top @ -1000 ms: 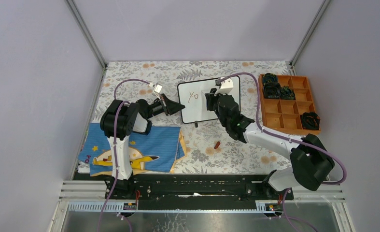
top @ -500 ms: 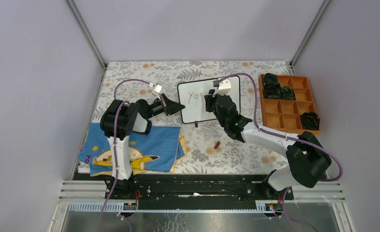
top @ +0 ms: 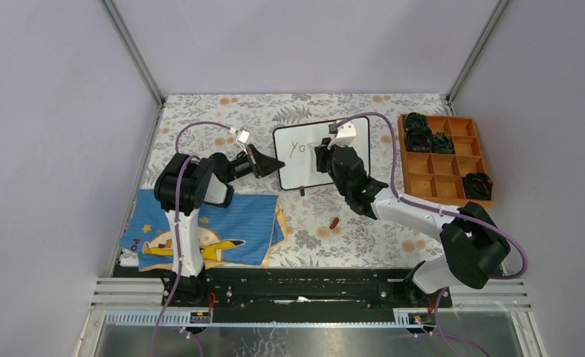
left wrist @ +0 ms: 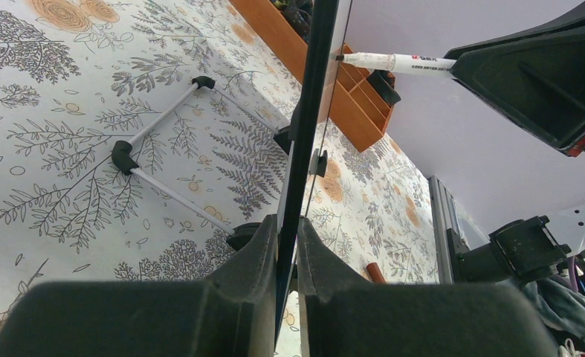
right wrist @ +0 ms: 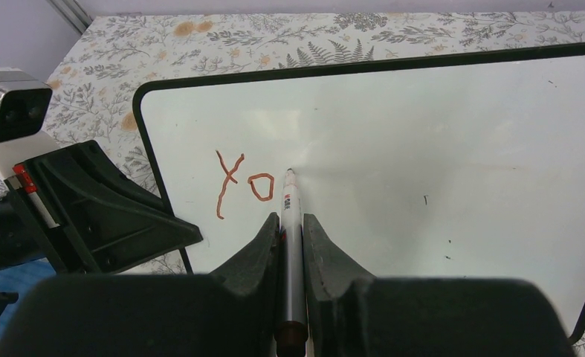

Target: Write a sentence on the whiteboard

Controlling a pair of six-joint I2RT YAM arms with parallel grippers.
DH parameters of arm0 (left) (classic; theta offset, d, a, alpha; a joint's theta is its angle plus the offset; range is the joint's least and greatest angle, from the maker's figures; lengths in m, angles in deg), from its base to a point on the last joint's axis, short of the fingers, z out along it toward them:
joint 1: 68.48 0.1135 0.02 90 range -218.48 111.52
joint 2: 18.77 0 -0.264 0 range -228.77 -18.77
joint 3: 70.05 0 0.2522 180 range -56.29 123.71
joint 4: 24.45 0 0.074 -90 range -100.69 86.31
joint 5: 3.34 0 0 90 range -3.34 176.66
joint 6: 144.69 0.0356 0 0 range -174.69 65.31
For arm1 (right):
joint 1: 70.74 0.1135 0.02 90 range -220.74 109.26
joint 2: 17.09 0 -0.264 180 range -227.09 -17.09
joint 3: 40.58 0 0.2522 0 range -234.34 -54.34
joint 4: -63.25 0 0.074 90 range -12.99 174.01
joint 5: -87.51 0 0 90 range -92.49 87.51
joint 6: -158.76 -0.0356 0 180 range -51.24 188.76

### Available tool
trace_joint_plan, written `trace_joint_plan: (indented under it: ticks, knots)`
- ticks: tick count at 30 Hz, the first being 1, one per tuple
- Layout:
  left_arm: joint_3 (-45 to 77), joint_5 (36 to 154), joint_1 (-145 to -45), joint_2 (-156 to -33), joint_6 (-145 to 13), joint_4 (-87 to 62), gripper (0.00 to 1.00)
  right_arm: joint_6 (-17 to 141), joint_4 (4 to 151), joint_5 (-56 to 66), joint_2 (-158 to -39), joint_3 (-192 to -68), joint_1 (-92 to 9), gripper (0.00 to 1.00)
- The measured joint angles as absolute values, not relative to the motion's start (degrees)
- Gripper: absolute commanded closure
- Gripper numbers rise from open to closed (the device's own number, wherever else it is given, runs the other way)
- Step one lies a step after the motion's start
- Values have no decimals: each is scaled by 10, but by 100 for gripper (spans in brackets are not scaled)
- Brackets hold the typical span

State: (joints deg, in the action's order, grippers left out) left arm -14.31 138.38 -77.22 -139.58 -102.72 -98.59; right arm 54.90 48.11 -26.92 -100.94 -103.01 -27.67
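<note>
**Marker tip on the board, "Yo" written**

In the top view the whiteboard (top: 302, 172) sits just above the centre of the frame on the floral tablecloth (top: 363, 238), with one arm at each side of it. The left gripper (top: 270, 165) is at the board's left edge. Its wrist view shows the board edge-on, running up the middle of the frame, with the two fingers (left wrist: 253, 249) clenched on the thin black frame. The board's white legs with black feet (left wrist: 163, 160) rest on the cloth to the left of the fingers.

The right gripper (right wrist: 292, 223) grasps a white marker (right wrist: 292, 245), which stands upright at the bottom centre of its wrist view. The marker's tip touches the white surface just right of the writing. Of the sentence (right wrist: 244, 186), only the reddish-brown letters "Yo" show, in the left part of the board. The rest of the surface is bare apart from a few small specks.

An orange compartment tray (top: 445, 199) lies at the right of the top view. It holds dark coiled items (top: 419, 134) in its upper cells and one lower right cell. A blue cartoon-print cloth (top: 207, 230) lies at lower left. A small reddish-brown cap (top: 334, 222) lies on the tablecloth below the board.
</note>
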Motion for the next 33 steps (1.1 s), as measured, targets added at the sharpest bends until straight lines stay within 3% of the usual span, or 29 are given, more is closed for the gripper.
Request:
trace_joint_plan:
  ticks: [33]
  knots:
    - [-143,1381,-774,-1396,-1023,-986,100,536,498,-294,-989,-1001,-284,100]
